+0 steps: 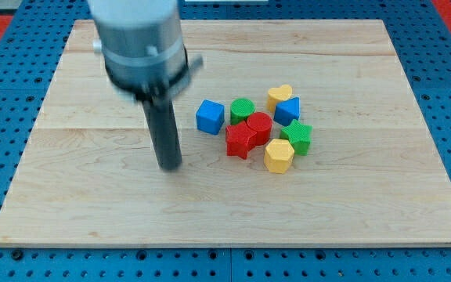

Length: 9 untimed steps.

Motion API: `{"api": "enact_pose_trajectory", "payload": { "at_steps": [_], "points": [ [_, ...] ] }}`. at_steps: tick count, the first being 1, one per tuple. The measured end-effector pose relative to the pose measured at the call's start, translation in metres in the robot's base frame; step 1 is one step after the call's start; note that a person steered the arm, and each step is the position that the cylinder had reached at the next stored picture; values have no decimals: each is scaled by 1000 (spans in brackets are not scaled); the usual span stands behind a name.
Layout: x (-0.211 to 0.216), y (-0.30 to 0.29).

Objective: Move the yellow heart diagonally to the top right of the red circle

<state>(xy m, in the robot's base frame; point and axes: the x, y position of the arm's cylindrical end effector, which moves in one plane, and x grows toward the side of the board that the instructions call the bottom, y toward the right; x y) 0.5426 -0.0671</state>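
The yellow heart (280,95) lies at the top right of a cluster of blocks near the board's middle. The red circle (258,124) sits in the cluster's middle, below and left of the heart. A blue block (288,110) lies to the right of the circle, touching the heart's lower side. My tip (169,165) rests on the board well left of the cluster, below and left of the blue cube (210,117). It touches no block.
A green circle (242,108), a red star (241,140), a green star (297,136) and a yellow hexagon (278,156) pack around the red circle. The wooden board (92,196) lies on a blue pegboard.
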Motion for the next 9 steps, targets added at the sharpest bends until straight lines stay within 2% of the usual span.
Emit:
{"api": "enact_pose_trajectory", "payload": {
  "at_steps": [1,2,4,7,9],
  "points": [
    [23,53],
    [22,126],
    [-75,128],
    [-175,131],
    [-188,237]
  ]
}}
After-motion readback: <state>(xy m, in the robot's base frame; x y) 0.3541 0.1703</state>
